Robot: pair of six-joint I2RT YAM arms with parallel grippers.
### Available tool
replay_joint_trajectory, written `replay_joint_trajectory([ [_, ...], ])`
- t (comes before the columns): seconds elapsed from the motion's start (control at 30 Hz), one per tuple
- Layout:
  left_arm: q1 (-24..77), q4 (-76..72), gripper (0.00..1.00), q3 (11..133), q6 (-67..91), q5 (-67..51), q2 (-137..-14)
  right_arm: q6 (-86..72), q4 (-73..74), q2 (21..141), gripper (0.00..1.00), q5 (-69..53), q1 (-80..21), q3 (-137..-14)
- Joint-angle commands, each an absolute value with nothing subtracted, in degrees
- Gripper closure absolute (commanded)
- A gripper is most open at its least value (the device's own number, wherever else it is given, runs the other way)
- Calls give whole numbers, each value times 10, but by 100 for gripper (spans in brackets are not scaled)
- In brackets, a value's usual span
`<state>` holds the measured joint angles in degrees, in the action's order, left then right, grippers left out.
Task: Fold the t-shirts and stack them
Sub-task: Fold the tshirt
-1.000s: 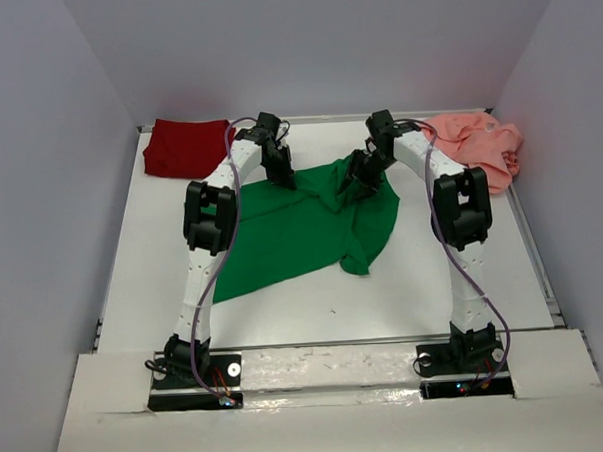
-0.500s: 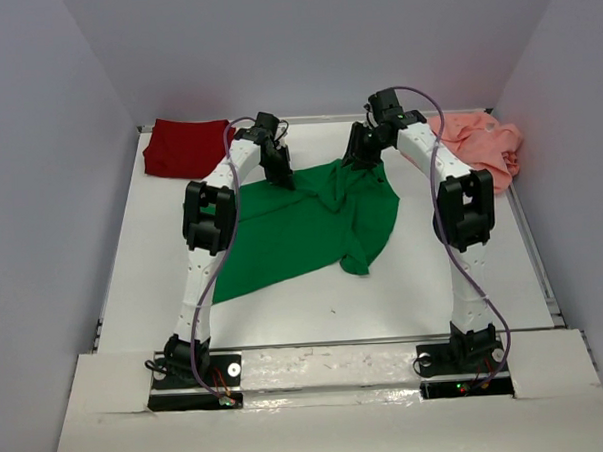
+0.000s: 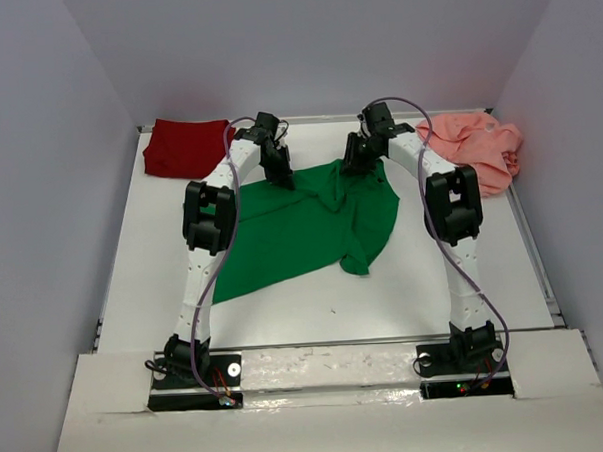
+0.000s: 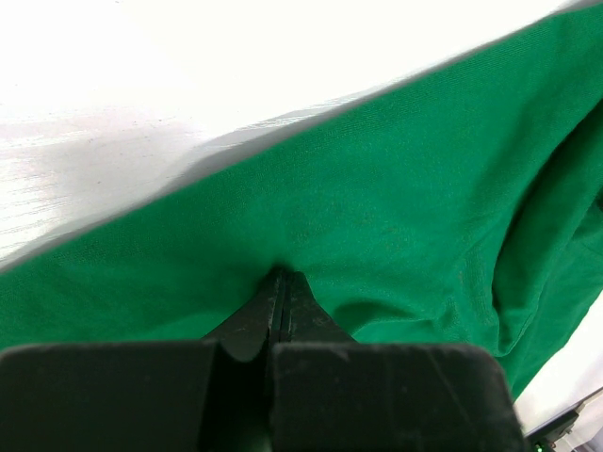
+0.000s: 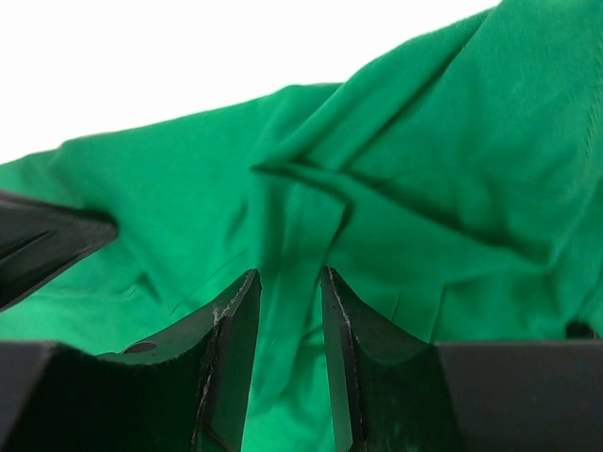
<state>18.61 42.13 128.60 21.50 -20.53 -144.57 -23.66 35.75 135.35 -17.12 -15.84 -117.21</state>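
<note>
At the far side of the bench (image 3: 385, 302), both my arms are stretched out over the green t-shirt (image 3: 302, 226). It lies spread and rumpled across the middle. One corner runs out flat toward the near left, and a bunched flap droops at the near right.

Left jaws: pressed fully together, no gap at all. The left wrist view shows the fingers (image 4: 250, 320) meeting right at the shirt's far edge, with green cloth puckering where the tips pinch it and bare white bench just beyond. So that side has hold of the green shirt.

Right jaws: partway open, over by the shirt's far right edge. My two fingers (image 5: 231, 330) stand either side of a raised ridge of green cloth, and the fold runs straight up the gap between them (a loose pleat, creased and slightly twisted). From here I cannot tell whether the pads are actually pressing that ridge or only flanking it.

The other two shirts are off in the corners. The dark red t-shirt (image 3: 185, 146) lies fairly flat at the far left, only a narrow gap from the green one. The salmon pink t-shirt (image 3: 473, 150) is a crumpled heap at the far right, just beside my right arm (image 3: 459, 204) and clear of the green cloth.
</note>
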Motion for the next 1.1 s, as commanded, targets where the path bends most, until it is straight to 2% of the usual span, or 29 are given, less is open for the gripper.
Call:
replay_joint_trajectory([
  [0.0,176,483,100,1266,187,-146,-1456,-224,329,1367,63,-165,-163,-1211],
  [0.67,174,486,100,1263,184,-142,-1455,-225,323,1415,62,-175,-148,-1252],
  [0.9,172,488,100,1259,182,-139,-1451,-222,318,1422,56,-164,-142,-1254],
  [0.93,171,487,100,1258,182,-139,-1451,-222,318,1424,59,-165,-142,-1257],
  [0.97,171,487,100,1256,180,-138,-1450,-221,318,1426,71,-165,-142,-1261],
  [1.07,171,488,100,1254,180,-137,-1449,-224,318,1430,99,-166,-137,-1268],
])
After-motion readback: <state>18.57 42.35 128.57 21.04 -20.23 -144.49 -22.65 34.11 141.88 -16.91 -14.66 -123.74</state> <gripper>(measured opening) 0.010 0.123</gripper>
